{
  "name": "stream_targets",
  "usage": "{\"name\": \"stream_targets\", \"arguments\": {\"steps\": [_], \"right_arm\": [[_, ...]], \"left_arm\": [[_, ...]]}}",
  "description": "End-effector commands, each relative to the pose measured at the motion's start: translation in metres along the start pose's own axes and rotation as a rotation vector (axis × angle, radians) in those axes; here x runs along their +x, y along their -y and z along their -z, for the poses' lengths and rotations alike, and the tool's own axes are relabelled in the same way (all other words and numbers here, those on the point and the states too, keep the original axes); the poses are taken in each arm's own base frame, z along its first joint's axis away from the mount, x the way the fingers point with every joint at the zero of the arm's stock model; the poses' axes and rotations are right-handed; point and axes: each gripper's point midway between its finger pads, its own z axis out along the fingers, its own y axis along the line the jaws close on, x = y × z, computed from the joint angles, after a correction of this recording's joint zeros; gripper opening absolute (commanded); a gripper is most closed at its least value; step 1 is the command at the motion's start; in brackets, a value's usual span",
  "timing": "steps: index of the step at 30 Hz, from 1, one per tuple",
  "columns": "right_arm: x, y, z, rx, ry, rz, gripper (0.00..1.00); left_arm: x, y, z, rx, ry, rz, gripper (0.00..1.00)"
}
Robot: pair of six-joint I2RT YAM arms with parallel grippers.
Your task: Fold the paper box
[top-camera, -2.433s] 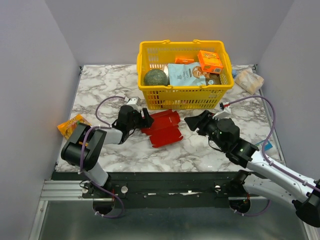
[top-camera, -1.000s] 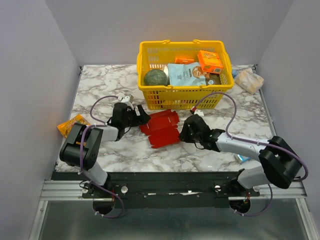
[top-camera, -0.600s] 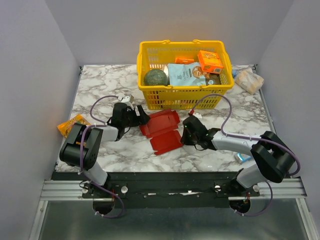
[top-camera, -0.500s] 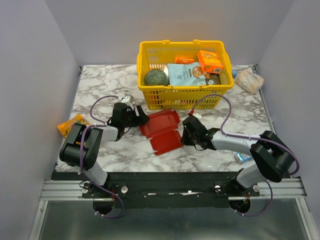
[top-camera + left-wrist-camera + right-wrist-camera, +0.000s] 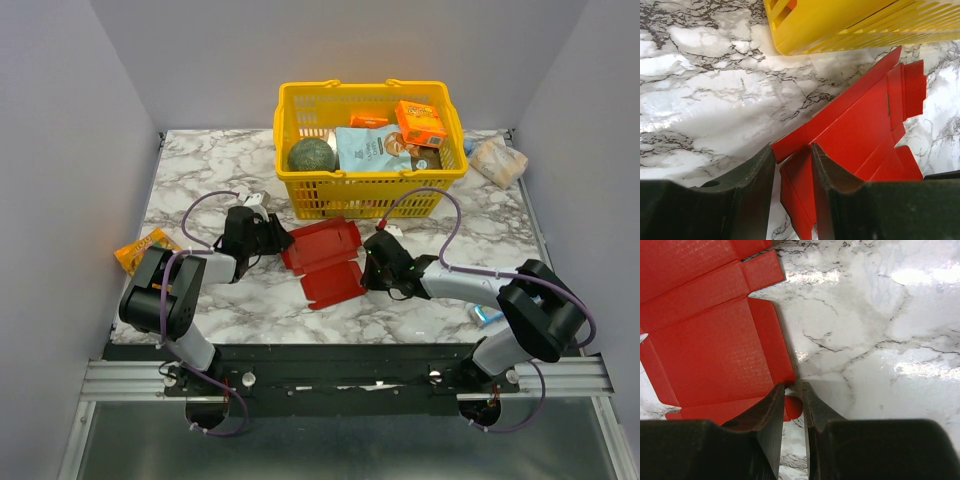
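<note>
Both side flaps of the paper box (image 5: 325,262) sit between jaws: right gripper (image 5: 792,386) pinching, left gripper (image 5: 792,150) not clearly clamped.

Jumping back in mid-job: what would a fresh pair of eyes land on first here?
The bright red paper box, lying open mid-table with the left gripper and the right gripper each straddling an edge of it. Just behind stands the yellow basket, full of groceries.
</note>
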Motion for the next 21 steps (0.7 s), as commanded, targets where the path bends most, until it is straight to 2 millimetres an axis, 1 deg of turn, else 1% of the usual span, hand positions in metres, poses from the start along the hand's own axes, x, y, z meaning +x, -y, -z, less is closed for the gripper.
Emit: {"name": "stream_targets", "arguments": {"steps": [1,7,8,9,13,19,20,21], "right_arm": [[-0.002,0.005,-0.002,0.036,-0.005,-0.002,0.29],[0.001,0.007,-0.003,0.044,-0.010,0.001,0.28],[0.001,0.008,-0.003,0.045,-0.012,0.000,0.28],[0.001,0.007,-0.003,0.043,-0.013,0.000,0.28],[0.001,0.007,-0.003,0.042,-0.012,0.000,0.28],[0.001,0.008,-0.003,0.041,-0.013,0.000,0.28],[0.002,0.008,-0.003,0.041,-0.015,0.000,0.28],[0.002,0.007,-0.003,0.040,-0.016,0.002,0.28]], "left_arm": [[-0.006,0.002,-0.001,0.022,0.010,-0.040,0.41],[-0.013,0.005,-0.002,0.027,0.026,-0.069,0.39],[-0.015,0.005,-0.002,0.026,0.031,-0.072,0.40],[-0.015,0.004,-0.002,0.019,0.032,-0.075,0.45],[-0.019,0.004,-0.002,0.018,0.041,-0.086,0.48],[-0.023,0.005,-0.002,0.014,0.055,-0.096,0.47],[-0.024,0.005,-0.002,0.014,0.057,-0.095,0.46],[-0.023,0.005,-0.002,0.016,0.056,-0.097,0.42]]}}
